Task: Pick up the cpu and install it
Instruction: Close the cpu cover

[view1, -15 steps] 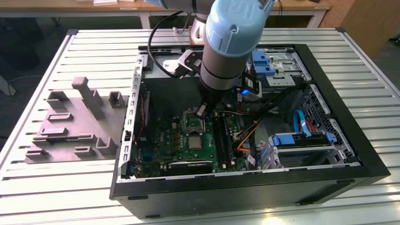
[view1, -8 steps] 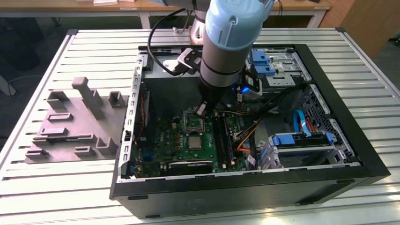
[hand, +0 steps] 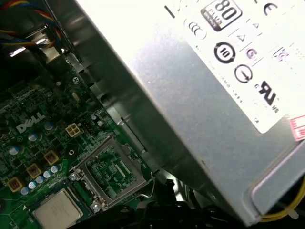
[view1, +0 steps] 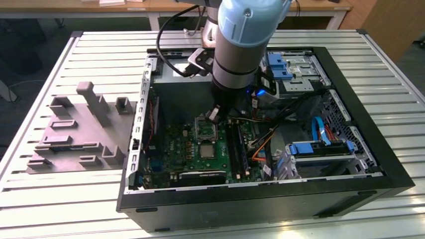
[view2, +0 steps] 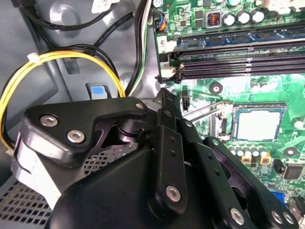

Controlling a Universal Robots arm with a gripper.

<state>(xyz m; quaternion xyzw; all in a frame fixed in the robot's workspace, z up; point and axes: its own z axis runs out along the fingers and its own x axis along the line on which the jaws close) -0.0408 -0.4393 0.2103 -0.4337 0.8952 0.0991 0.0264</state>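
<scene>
The open computer case (view1: 265,149) lies on the slatted bench (view1: 59,199), with the grey moulded tray (view1: 79,132) beside it on the exterior view's left. Inside, the cpu (view1: 208,152) sits flat in its place on the green motherboard (view1: 192,154); both wrist views show it too (view2: 257,125) (hand: 57,212). Just beyond it the hinged metal frame (hand: 112,174) stands open. The tool (view1: 214,115) hangs above that frame, apart from the chip; its fingers are together. Farther back stands the silver power supply (hand: 214,95).
</scene>
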